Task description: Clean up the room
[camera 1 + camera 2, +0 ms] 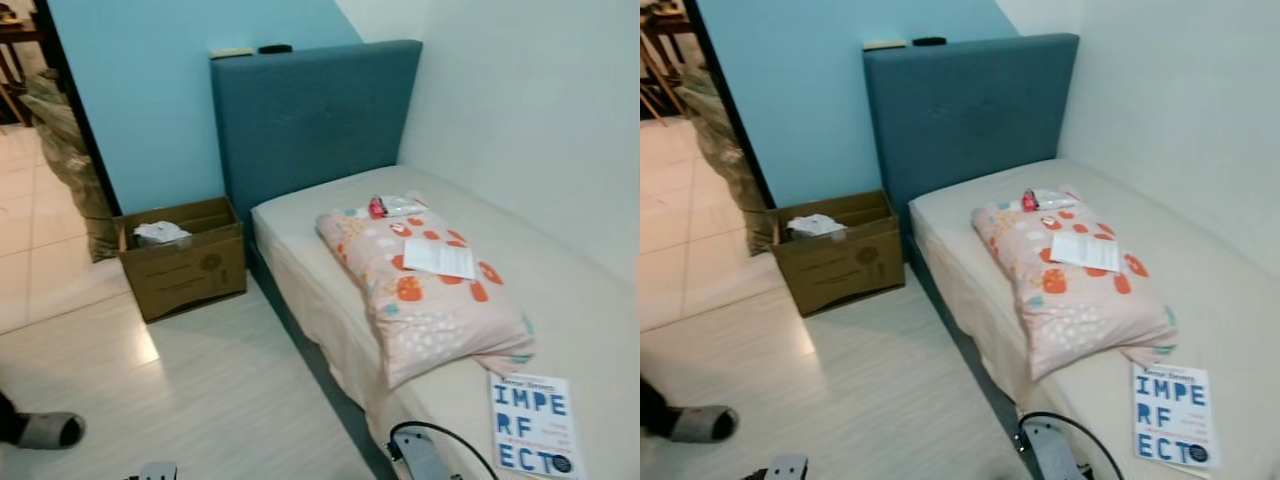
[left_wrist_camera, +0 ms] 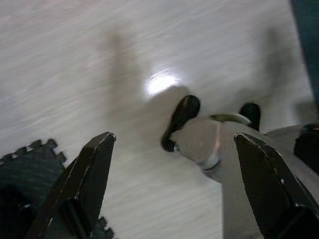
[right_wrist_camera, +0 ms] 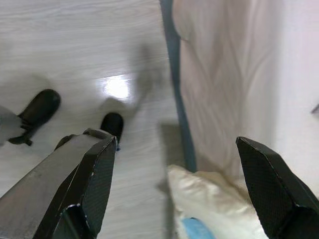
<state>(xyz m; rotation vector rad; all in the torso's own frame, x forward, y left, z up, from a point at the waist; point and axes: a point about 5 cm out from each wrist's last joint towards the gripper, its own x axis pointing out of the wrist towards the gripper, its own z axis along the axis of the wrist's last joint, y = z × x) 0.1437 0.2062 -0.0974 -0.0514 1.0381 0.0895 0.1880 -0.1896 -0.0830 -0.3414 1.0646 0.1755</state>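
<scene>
Left eye view: a floral pillow (image 1: 420,290) and a book (image 1: 530,425) lie on the bed (image 1: 590,320); a cardboard box (image 1: 185,262) stands beside it. Both the left gripper (image 2: 174,164) and the right gripper (image 3: 174,169) hang spread apart, holding nothing, above the floor (image 1: 200,390).

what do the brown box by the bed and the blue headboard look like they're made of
The brown open-topped box looks like plain matte cardboard: raw tan faces, folded flaps, a printed mark. The tall blue headboard seems fabric-upholstered, with a dull, woven-looking surface and soft, rounded edges.

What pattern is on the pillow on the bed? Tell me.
The pillow is pale pink with orange-red shapes and small white dots, clearest in the left eye view.
</scene>
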